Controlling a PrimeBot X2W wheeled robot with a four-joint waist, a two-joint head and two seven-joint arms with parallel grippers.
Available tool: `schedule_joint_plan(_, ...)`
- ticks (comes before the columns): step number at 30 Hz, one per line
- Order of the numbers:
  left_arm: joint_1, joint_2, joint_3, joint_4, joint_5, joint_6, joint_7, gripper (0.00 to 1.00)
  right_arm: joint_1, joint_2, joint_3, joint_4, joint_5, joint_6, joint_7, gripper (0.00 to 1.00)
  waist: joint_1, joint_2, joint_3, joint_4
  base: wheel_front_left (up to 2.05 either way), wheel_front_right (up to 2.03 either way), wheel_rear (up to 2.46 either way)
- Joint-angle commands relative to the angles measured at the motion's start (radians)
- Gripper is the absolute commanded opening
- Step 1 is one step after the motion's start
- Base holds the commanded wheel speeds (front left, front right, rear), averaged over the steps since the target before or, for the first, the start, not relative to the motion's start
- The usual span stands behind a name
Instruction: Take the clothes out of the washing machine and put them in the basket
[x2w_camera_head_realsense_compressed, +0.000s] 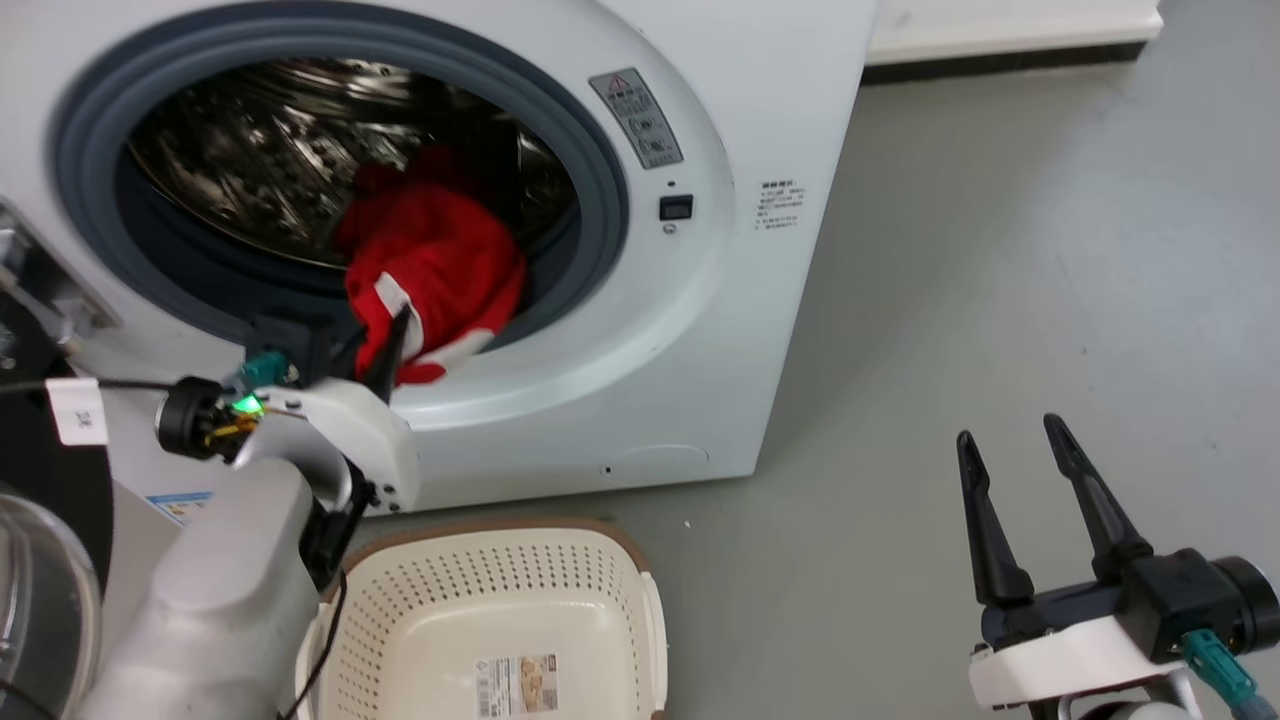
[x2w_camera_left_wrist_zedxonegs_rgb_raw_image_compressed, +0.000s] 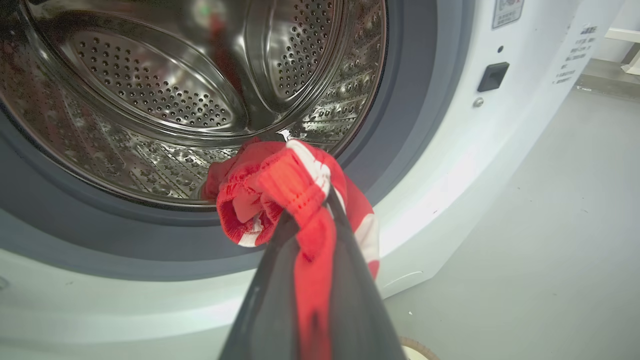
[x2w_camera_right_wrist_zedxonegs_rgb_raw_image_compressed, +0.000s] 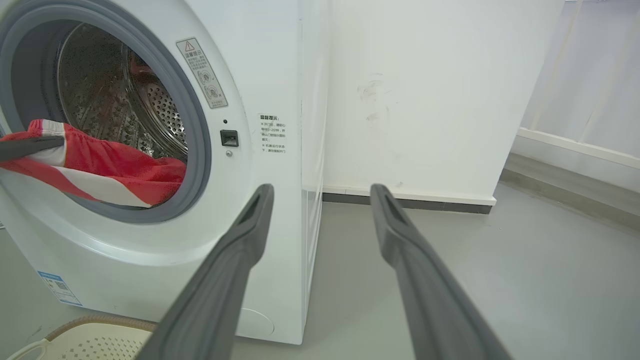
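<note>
The step in hand is the pull-out. The left gripper (x2w_camera_head_realsense_compressed: 392, 345) is clenched on a fold of the red clothes (x2w_camera_head_realsense_compressed: 430, 260) at the lower edge of the washing machine's (x2w_camera_head_realsense_compressed: 700, 300) opening. The cloth trails from the drum (x2w_camera_head_realsense_compressed: 260, 150) over the grey door ring (x2w_camera_head_realsense_compressed: 603, 200), partly in and partly out; whether it is one jersey or two I cannot tell. The right gripper (x2w_camera_head_realsense_compressed: 1010, 432) hangs spread and empty over the floor (x2w_camera_head_realsense_compressed: 1000, 250), to the right of the machine. The basket (x2w_camera_head_realsense_compressed: 450, 600) sits just in front of the machine, below the opening. Next, I judge, the left arm must draw back until the cloth clears the ring, then lower over the basket and let go. Thin fabric may snag on the ring.
</note>
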Motion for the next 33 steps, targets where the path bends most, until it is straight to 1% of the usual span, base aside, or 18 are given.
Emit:
schedule_joint_plan(1,0.044,0.003,-0.007,-0.035,0.007,0.011,-0.007,0.0,0.023,0.001,0.001,0.005,-0.004,-0.001,-0.002,1.0,0.0003,-0.0001,-0.05,0.029,0.0,0.0,0.0)
schedule_joint_plan(4,0.124,0.014,-0.015,-0.126,0.009,0.031,-0.011,0.0,0.047,0.001,0.001,0.008,-0.006,-0.001,-0.002,1.0,0.0003,-0.0001,-0.081,0.039,0.0,0.0,0.0)
schedule_joint_plan(8,0.234,0.045,-0.023,-0.27,0.008,0.075,0.008,0.0,0.074,0.001,0.003,0.013,-0.004,-0.001,-0.002,1.0,0.0003,-0.0001,-0.113,0.049,0.0,0.0,0.0)
schedule_joint_plan(15,0.417,0.114,-0.036,-0.562,0.007,0.167,0.081,0.0,0.096,0.001,-0.004,0.015,-0.002,-0.001,-0.002,1.0,0.0003,-0.0001,-0.138,0.064,0.0,0.0,0.0)
schedule_joint_plan(18,0.475,0.139,-0.038,-0.661,0.004,0.199,0.114,0.0,0.096,0.001,-0.006,0.018,0.002,-0.001,-0.002,1.0,0.0003,-0.0001,-0.142,0.067,0.0,0.0,0.0)
schedule_joint_plan(20,0.509,0.155,-0.043,-0.703,0.002,0.214,0.134,0.0,0.095,0.001,-0.007,0.019,0.004,-0.001,-0.002,1.0,0.0003,-0.0001,-0.142,0.069,0.0,0.0,0.0)
schedule_joint_plan(21,0.523,0.162,-0.047,-0.721,0.008,0.223,0.141,0.0,0.093,0.001,-0.005,0.021,0.004,-0.001,-0.003,1.0,0.0003,-0.0001,-0.142,0.068,0.0,0.0,0.0)
schedule_joint_plan(23,0.553,0.157,-0.054,-0.745,-0.008,0.228,0.153,0.0,0.088,0.001,-0.004,0.022,0.004,-0.001,-0.002,1.0,0.0003,-0.0001,-0.14,0.066,0.0,0.0,0.0)
schedule_joint_plan(25,0.573,0.165,-0.063,-0.755,-0.002,0.237,0.16,0.0,0.085,0.001,0.0,0.024,0.006,-0.001,-0.002,1.0,0.0003,-0.0001,-0.137,0.06,0.0,0.0,0.0)
schedule_joint_plan(27,0.597,0.155,-0.073,-0.754,-0.014,0.236,0.161,0.0,0.083,0.001,0.0,0.025,0.006,-0.001,-0.002,1.0,0.0003,-0.0001,-0.131,0.054,0.0,0.0,0.0)
schedule_joint_plan(30,0.626,0.129,-0.091,-0.7,-0.034,0.225,0.148,0.0,0.074,0.001,0.002,0.026,0.001,-0.001,-0.002,1.0,0.0003,-0.0001,-0.108,0.037,0.0,0.0,0.0)
schedule_joint_plan(33,0.619,0.107,-0.094,-0.64,-0.049,0.208,0.129,0.0,0.054,0.001,0.001,0.023,-0.001,-0.001,-0.003,1.0,0.0003,-0.0001,-0.081,0.027,0.0,0.0,0.0)
